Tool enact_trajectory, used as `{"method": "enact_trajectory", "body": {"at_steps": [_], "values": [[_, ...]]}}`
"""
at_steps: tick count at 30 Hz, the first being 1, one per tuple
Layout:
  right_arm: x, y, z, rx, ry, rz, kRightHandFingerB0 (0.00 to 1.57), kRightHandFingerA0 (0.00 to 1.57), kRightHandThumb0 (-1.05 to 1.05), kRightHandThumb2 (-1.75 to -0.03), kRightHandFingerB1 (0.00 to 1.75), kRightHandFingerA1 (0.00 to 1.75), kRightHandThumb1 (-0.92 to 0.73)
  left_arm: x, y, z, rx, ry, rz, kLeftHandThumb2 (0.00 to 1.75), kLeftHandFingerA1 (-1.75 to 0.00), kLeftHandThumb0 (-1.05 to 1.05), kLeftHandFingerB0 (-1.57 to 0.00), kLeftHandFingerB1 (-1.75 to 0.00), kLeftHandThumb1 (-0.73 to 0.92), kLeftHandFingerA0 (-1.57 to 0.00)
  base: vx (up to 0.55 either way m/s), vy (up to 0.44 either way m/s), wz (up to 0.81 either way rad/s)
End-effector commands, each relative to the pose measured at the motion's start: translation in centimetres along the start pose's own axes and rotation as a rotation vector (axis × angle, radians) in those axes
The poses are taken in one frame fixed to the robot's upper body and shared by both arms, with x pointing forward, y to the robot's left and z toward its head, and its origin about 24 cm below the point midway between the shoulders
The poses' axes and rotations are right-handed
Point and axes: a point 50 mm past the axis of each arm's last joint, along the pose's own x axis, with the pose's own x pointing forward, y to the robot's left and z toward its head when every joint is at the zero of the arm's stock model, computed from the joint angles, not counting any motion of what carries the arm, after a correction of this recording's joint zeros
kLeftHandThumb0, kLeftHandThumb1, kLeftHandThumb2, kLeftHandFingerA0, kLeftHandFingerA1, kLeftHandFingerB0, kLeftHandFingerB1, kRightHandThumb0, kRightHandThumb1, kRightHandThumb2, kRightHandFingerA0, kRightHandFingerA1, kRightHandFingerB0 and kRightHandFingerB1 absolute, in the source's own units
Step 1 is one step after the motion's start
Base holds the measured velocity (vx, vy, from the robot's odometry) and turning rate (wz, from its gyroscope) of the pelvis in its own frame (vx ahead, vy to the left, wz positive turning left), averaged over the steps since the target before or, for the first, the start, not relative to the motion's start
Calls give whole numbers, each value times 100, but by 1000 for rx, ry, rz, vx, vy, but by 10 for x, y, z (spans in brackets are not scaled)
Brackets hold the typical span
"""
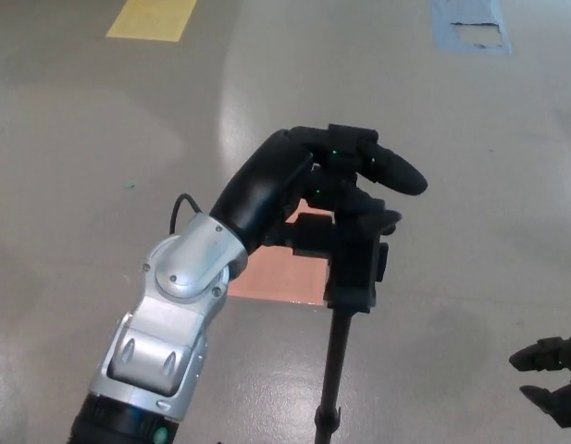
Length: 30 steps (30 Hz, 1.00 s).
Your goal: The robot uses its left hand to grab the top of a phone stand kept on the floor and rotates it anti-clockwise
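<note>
My fingers [389, 171] curl over the top of the phone stand [355, 264], thumb beneath, gripping its head. The stand's pole drops toward the near floor [100, 139]. My right hand [553, 368], fingers parted and empty, sits near right.

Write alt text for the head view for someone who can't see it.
The robot's left hand is closed around the top of a black phone stand standing on a grey floor. An orange floor patch lies behind it; the right hand shows at the lower right edge.
</note>
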Motion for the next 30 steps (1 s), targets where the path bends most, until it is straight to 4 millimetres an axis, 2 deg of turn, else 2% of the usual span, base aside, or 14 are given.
{"method": "enact_trajectory", "body": {"at_steps": [1,7,10,17,30], "values": [[-2,-17,11,-8,-2,-31,22,35,-39,-65,31,40,-83,-2,3,-3,-462,126,-10,61,-76,-22,-90,-60,72,-103,0,0,0],[-2,-18,14,6,-8,-28,22,31,-38,-65,31,39,-83,-2,6,-3,-497,142,-12,61,-74,-22,-89,-61,73,-103,0,0,0],[-2,-19,16,-8,-7,-34,23,34,-39,-65,31,39,-83,-2,8,-4,-574,176,8,61,-75,-16,-89,-60,72,-105,0,0,0],[-2,-21,19,-14,-12,-36,24,34,-39,-65,31,39,-83,0,12,-4,-679,278,48,62,-78,-14,-85,-60,74,-105,0,0,0],[-3,-26,26,-9,-30,-41,22,34,-40,-65,31,40,-82,2,18,-1,-673,333,48,63,-77,-15,-84,-59,75,-105,0,0,0]]}}
